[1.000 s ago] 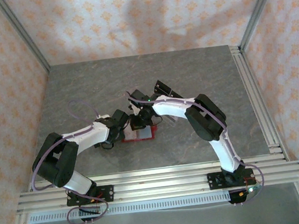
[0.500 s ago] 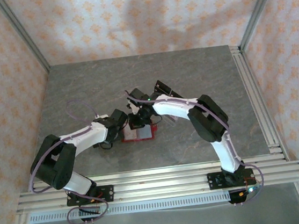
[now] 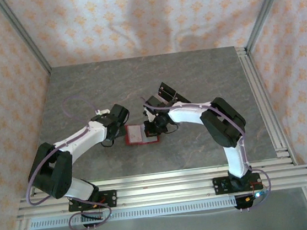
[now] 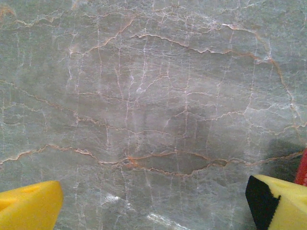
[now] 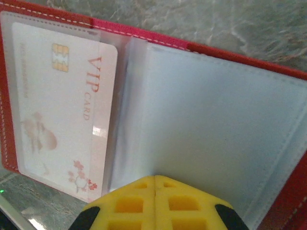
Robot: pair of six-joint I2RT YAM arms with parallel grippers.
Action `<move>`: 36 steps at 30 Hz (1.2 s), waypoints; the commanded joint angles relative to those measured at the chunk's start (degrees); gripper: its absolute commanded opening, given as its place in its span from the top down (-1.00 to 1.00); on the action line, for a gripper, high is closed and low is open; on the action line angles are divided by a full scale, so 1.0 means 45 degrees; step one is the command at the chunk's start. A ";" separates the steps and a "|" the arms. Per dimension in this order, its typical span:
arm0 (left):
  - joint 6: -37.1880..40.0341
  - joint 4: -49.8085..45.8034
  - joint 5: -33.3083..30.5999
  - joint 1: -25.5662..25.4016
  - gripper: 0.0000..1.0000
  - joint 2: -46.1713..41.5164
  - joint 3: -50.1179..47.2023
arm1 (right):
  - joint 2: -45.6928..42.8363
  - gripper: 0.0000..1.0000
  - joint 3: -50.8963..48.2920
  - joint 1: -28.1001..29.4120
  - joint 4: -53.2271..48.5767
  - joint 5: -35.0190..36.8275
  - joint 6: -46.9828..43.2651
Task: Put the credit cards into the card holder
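Note:
The red card holder (image 5: 144, 36) lies open on the table, also in the top view (image 3: 141, 134). A pale pink credit card (image 5: 62, 105) marked VIP sits in its left clear sleeve, one edge past the sleeve's mouth. My right gripper (image 5: 154, 178) is shut with nothing between its fingers, tips down on the pale right-hand sleeve; from above it (image 3: 152, 128) is at the holder's right part. My left gripper (image 4: 153, 203) is open over bare table just left of the holder (image 4: 302, 168), its yellow fingertips (image 4: 29, 206) wide apart; from above it (image 3: 121, 130) is beside the holder's left edge.
Dark flat items (image 3: 169, 94) lie just behind the right arm's forearm. The marbled grey tabletop (image 3: 95, 88) stretches wide to the back and left. Metal rails (image 3: 262, 97) run along the right and near edges.
My right gripper has shifted right across the holder, uncovering its left half. My left gripper has risen a little and opened slightly wider.

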 commanded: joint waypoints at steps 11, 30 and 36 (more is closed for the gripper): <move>0.0482 0.0252 0.0896 -0.0493 -1.00 -0.0647 -0.0288 | -0.1085 1.00 -0.1286 -0.0566 -0.1172 0.1317 -0.0757; 0.0106 0.1977 0.1412 -0.1463 -1.00 -0.0237 -0.1436 | -0.1032 1.00 0.0579 -0.0088 -0.1362 0.0704 -0.0233; -0.0018 0.2444 0.1551 -0.1558 -1.00 -0.0014 -0.1690 | -0.0671 1.00 0.0596 -0.0010 -0.1193 0.0744 -0.0152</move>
